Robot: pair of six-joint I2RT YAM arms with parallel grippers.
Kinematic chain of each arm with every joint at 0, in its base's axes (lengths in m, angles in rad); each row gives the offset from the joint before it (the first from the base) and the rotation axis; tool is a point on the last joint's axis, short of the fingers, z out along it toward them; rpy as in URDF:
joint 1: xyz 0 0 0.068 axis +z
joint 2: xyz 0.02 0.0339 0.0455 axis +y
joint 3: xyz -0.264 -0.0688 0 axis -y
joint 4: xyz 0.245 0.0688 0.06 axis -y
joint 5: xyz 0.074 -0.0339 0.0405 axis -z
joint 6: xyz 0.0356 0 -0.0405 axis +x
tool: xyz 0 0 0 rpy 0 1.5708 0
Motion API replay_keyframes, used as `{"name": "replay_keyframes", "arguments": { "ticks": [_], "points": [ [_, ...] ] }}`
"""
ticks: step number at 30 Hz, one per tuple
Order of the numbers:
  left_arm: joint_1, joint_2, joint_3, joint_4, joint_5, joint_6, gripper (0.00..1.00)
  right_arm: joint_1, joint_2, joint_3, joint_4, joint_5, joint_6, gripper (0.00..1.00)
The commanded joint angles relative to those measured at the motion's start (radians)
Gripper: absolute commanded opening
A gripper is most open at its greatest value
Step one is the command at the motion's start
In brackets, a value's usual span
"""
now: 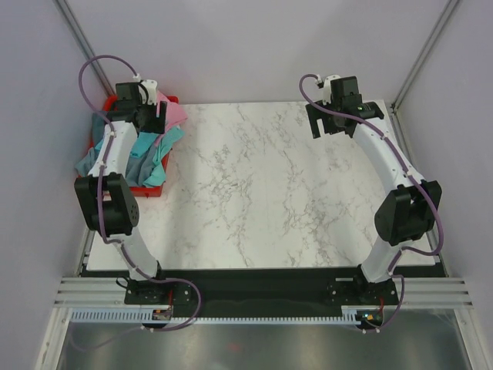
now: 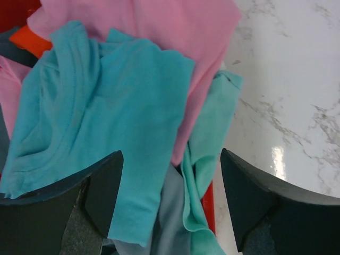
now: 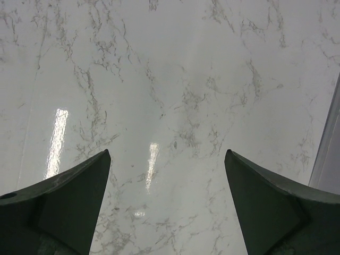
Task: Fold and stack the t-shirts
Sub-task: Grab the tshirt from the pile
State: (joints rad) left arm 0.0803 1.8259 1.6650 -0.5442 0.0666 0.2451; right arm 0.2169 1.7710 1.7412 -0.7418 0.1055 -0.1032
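Now, seen from above, the two arm bases stand at 6 o'clock, and the marble table (image 1: 254, 193) stretches away from them. At about 10 o'clock, at its edge, sits the red bin (image 1: 146, 190), with the t-shirts (image 1: 150, 150) heaped in it. The left gripper (image 2: 171, 154) hangs over this heap, fingers wide apart but closing, grasping nothing. Under it lies the bright teal shirt (image 2: 106, 106), with a pink shirt (image 2: 159, 26) at 12 o'clock of it and a paler teal shirt (image 2: 212, 127) at 3 o'clock. The right gripper (image 3: 167, 151), at about 1 o'clock, is also spread wide, over the marble.
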Motion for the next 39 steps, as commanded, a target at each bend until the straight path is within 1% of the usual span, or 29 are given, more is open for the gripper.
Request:
{"name": "replay_keyframes", "arguments": {
  "ticks": [1,7,9,11,13,16,19,21,22,23,24,25,26,28,31,32,33,35,36,37,38,39],
  "points": [
    [0.004,0.045,0.091,-0.043,-0.091,0.031,0.81,0.004,-0.041,0.001,0.015,-0.027,-0.016,0.98],
    [0.004,0.082,0.053,-0.06,-0.125,0.042,0.77,0.004,-0.033,0.004,0.016,-0.084,0.011,0.98],
    [0.006,0.091,0.047,-0.062,-0.162,0.042,0.75,0.004,-0.024,0.009,0.016,-0.084,0.008,0.98],
    [0.015,0.098,0.041,-0.062,-0.18,0.042,0.7,0.004,-0.024,0.009,0.016,-0.081,0.005,0.98],
    [0.025,0.11,0.039,-0.06,-0.188,0.036,0.7,0.004,-0.022,0.009,0.016,-0.082,0.005,0.98],
    [0.044,0.127,0.035,-0.06,-0.241,0.03,0.69,0.004,-0.015,0.011,0.015,-0.096,0.007,0.98],
    [0.047,0.145,0.021,-0.062,-0.251,0.045,0.69,0.004,-0.012,0.017,0.015,-0.101,0.011,0.98],
    [0.049,0.153,0.018,-0.062,-0.257,0.057,0.61,0.004,-0.013,0.02,0.015,-0.102,0.011,0.98],
    [0.047,0.157,0.013,-0.063,-0.257,0.06,0.55,0.004,-0.012,0.02,0.016,-0.102,0.008,0.98],
    [0.047,0.156,0.013,-0.063,-0.257,0.059,0.3,0.003,-0.013,0.02,0.015,-0.101,0.01,0.98],
    [0.05,0.153,0.012,-0.063,-0.255,0.056,0.2,0.004,-0.013,0.02,0.016,-0.099,0.011,0.98],
    [0.049,0.147,0.009,-0.063,-0.245,0.048,0.06,0.003,-0.015,0.018,0.018,-0.099,0.014,0.98],
    [0.05,0.129,0.007,-0.063,-0.238,0.04,0.02,0.002,-0.016,0.018,0.016,-0.101,0.014,0.98],
    [0.05,0.101,0.004,-0.063,-0.22,0.014,0.02,0.004,-0.021,0.009,0.018,-0.099,0.014,0.98],
    [0.036,0.001,0.01,-0.068,-0.113,-0.036,0.02,0.006,-0.034,0.0,0.019,-0.09,0.007,0.98],
    [0.029,-0.058,0.016,-0.068,-0.078,-0.046,0.02,0.004,-0.038,-0.002,0.019,-0.089,0.005,0.98],
    [0.02,-0.08,0.018,-0.077,-0.038,-0.037,0.02,0.004,-0.039,-0.002,0.021,-0.081,0.0,0.98],
    [-0.032,-0.109,0.015,-0.114,0.047,-0.033,0.02,0.004,-0.048,-0.002,0.024,-0.066,-0.001,0.98],
    [-0.045,-0.169,-0.013,-0.115,0.1,-0.033,0.02,0.004,-0.051,-0.002,0.03,-0.047,-0.003,0.98],
    [-0.056,-0.195,-0.028,-0.105,0.196,-0.043,0.02,0.004,-0.054,-0.003,0.035,-0.041,-0.009,0.98],
    [-0.069,-0.22,-0.04,-0.097,0.229,-0.049,0.02,0.004,-0.054,-0.003,0.036,-0.033,-0.007,0.98],
    [-0.111,-0.246,-0.053,-0.086,0.243,-0.055,0.02,0.004,-0.051,-0.003,0.038,-0.03,-0.007,0.98]
  ]
}}
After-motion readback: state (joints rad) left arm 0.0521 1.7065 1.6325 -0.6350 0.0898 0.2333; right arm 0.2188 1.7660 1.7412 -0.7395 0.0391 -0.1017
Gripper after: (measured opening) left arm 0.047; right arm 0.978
